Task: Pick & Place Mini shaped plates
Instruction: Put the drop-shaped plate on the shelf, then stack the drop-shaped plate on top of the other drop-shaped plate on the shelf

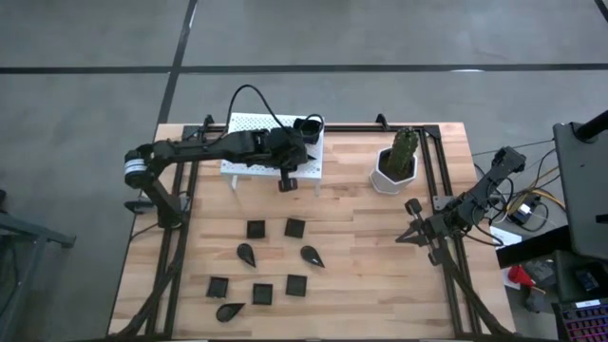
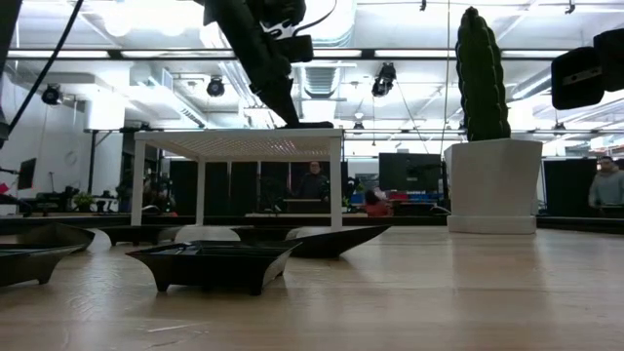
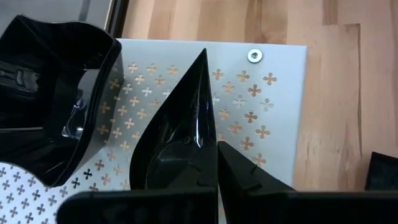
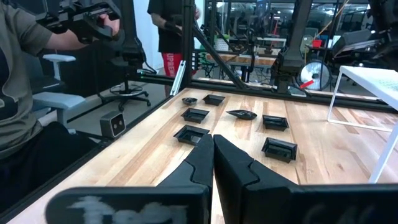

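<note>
A white perforated rack [image 1: 249, 142] stands at the table's far side. On its far right corner sits a larger black raised-rim plate [image 1: 309, 125] [image 3: 56, 93]. My left gripper [image 1: 293, 157] [image 3: 217, 146] reaches over the rack from the left, shut on a black teardrop plate [image 3: 180, 130]. Several more mini plates lie on the wood nearer the front: squares [image 1: 256, 228] [image 1: 294, 227] and teardrops [image 1: 246, 252] [image 1: 312, 256]. My right gripper [image 1: 413, 236] [image 4: 213, 149] is shut, holds nothing, and hovers level at the table's right side. My left gripper pinches the teardrop plate's side rim [image 3: 213, 163] near its broad end, between the two fingers. The fingers [image 3: 249, 174] slant down from the table's left and lie along the plate, whose tip [image 3: 203, 57] points away. In the low view the plate [image 2: 310, 125] lies flat at the rack's top.
A white pot with a green cactus [image 1: 394, 166] stands right of the rack. Black frame rails [image 1: 432, 161] run along the table's sides. Bare wood lies between the plates and the right gripper. People and chairs show beyond the table [image 4: 25, 81].
</note>
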Controlling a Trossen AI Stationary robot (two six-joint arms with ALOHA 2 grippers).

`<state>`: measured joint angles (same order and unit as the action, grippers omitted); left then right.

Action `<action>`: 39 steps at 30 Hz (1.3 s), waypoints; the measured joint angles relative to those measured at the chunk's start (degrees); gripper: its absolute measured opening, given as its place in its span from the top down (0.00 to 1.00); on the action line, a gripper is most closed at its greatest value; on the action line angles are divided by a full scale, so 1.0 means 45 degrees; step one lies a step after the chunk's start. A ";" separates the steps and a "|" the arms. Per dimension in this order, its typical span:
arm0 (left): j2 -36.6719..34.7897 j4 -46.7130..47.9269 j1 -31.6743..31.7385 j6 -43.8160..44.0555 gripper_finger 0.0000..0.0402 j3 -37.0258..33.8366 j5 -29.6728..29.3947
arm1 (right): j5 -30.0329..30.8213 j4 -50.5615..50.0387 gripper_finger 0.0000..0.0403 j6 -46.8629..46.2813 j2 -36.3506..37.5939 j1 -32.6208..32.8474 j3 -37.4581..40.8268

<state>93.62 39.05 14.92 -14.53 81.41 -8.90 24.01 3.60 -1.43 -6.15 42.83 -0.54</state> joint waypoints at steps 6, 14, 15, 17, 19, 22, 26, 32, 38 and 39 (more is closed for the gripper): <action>-0.0005 -0.0004 0.0000 0.0001 0.91 0.0000 0.0010 | -0.0001 0.0000 0.98 0.0002 0.0005 -0.0001 0.0000; -0.0017 0.0000 -0.0005 -0.0055 0.77 0.0127 -0.0010 | 0.0000 0.0000 0.98 -0.0005 0.0005 -0.0001 0.0000; -0.0036 0.0007 -0.0005 -0.0062 0.76 0.0173 -0.0020 | 0.0000 0.0000 0.98 0.0004 0.0005 -0.0001 0.0000; -0.0149 0.0012 -0.0005 -0.0071 0.74 0.0214 -0.0021 | 0.0000 0.0000 0.98 0.0009 0.0005 0.0003 0.0000; -0.0333 0.0058 -0.0029 -0.0067 0.73 0.0214 -0.0027 | -0.0001 0.0000 0.98 -0.0001 0.0005 0.0000 0.0000; -0.0667 0.0427 -0.0182 0.0205 0.73 0.0206 -0.0010 | -0.0002 0.0000 0.98 0.0000 0.0005 0.0001 0.0000; -0.0904 0.1144 -0.0815 0.0517 0.74 0.0175 0.0081 | -0.0005 0.0000 0.98 0.0017 0.0004 0.0003 0.0000; -0.0920 0.0834 -0.2491 0.0560 0.74 -0.0040 0.0532 | -0.0002 0.0000 0.98 -0.0002 0.0000 0.0001 0.0000; -0.0908 -0.0435 -0.4207 0.0985 0.74 -0.0795 0.0524 | 0.0000 0.0000 0.98 0.0010 0.0000 0.0002 0.0000; -0.0908 -0.0866 -0.4505 0.1036 0.74 -0.0991 0.0524 | 0.0000 0.0000 0.98 0.0019 0.0000 -0.0001 0.0000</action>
<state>89.54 35.15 -5.35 -9.87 76.95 -6.55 24.01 3.60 -1.34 -6.15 42.83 -0.54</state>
